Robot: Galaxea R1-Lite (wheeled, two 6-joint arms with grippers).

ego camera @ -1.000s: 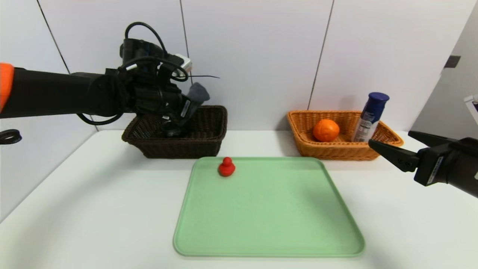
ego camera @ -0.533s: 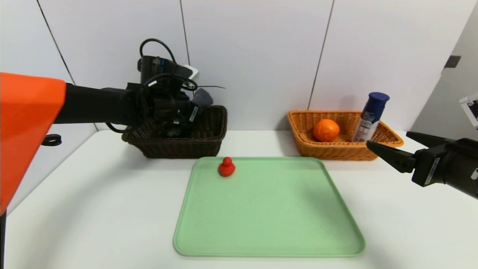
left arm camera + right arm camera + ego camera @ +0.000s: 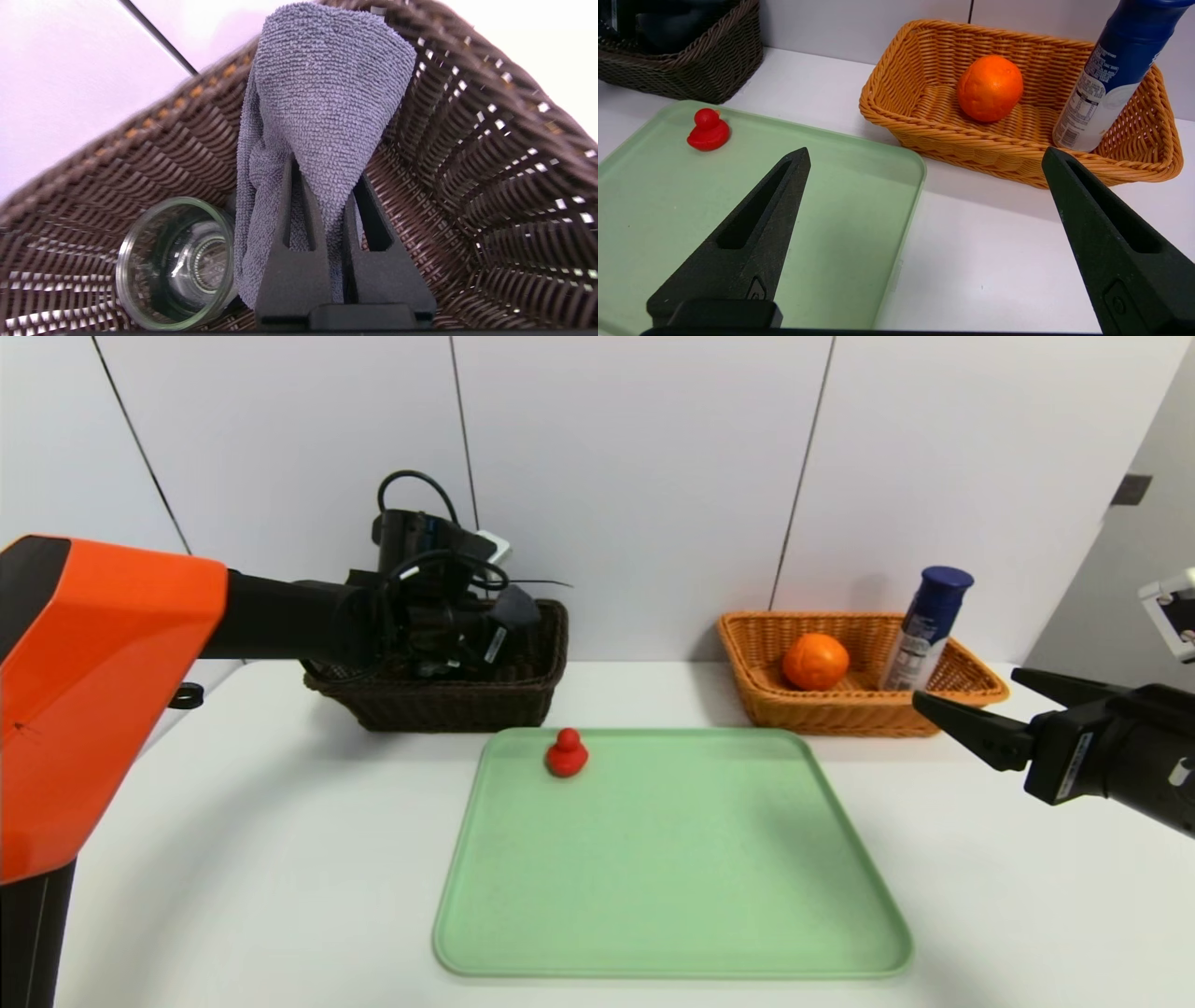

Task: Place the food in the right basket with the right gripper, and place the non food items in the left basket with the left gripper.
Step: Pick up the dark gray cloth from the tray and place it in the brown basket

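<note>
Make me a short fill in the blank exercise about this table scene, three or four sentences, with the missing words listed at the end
1. The left tool is shut on a grey ____ inside the dark basket.
2. Beside it in that basket stands a clear ____.
3. The only thing on the green tray is a red toy ____.
4. The light basket holds a blue-capped bottle and an ____.

Missing words: cloth; glass; duck; orange
</note>
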